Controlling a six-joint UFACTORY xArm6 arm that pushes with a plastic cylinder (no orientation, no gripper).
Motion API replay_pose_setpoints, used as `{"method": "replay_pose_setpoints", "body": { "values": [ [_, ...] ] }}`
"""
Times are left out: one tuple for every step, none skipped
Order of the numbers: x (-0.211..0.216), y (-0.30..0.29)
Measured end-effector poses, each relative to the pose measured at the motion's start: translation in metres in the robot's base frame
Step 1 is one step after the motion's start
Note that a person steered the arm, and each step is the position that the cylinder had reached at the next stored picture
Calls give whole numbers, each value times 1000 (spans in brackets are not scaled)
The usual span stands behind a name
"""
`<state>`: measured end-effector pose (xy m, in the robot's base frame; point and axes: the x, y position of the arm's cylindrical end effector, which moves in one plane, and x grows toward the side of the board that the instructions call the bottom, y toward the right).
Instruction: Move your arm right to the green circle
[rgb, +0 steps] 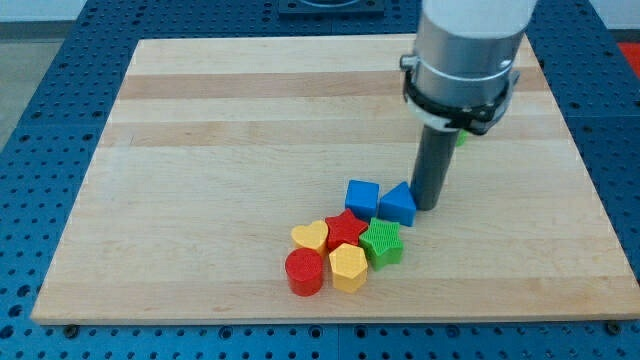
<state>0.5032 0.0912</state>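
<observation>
Just right of the blue triangle (398, 203), my tip (428, 206) touches it, holding nothing.

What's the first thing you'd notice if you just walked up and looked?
The big grey arm at the view's top right, with my tip touching down just right of a blue block. Next, the bright huddle of blocks near the board's bottom middle: a red cylinder, a yellow heart and a green star-like block.
</observation>
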Motion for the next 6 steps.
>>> {"method": "replay_pose_setpoints", "body": {
  "values": [
    [6, -20],
    [10, -26],
    [6, -3],
    [-7, 69],
    [-56, 131],
    [-113, 133]
  ]
}}
